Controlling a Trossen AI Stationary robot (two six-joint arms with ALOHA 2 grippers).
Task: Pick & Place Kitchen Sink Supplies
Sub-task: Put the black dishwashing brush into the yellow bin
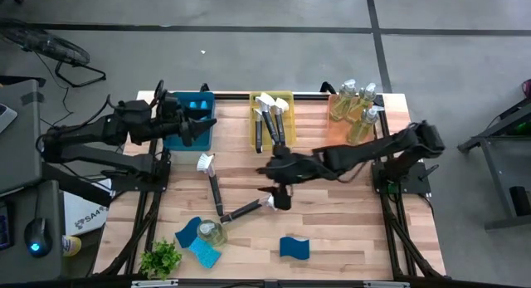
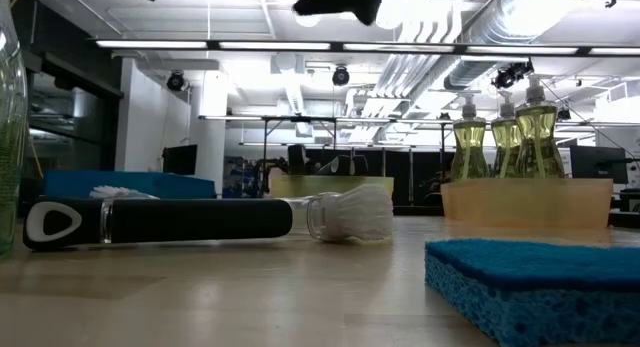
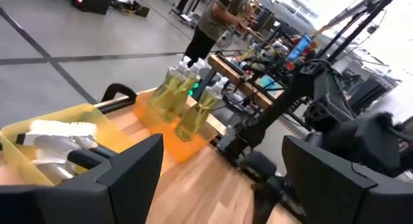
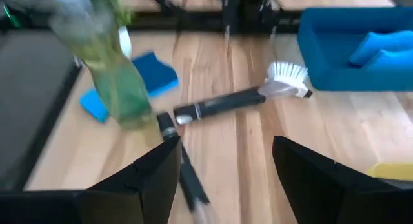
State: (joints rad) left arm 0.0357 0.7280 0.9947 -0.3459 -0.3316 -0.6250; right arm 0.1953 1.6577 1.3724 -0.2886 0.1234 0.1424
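Wooden slat tabletop, concrete floor around. Right gripper hovers with fingers spread, empty, above the black-handled dish brush with white head lying mid-table, near side. Rigid, light; rubbery handle is likely the best grab at mid-length, bristles too soft. Left gripper is also spread, over the blue plastic bin. Right wrist view smears the clear pump bottle.

No legible text, labels or signs except a few printed letters on the white box by the table's left edge.
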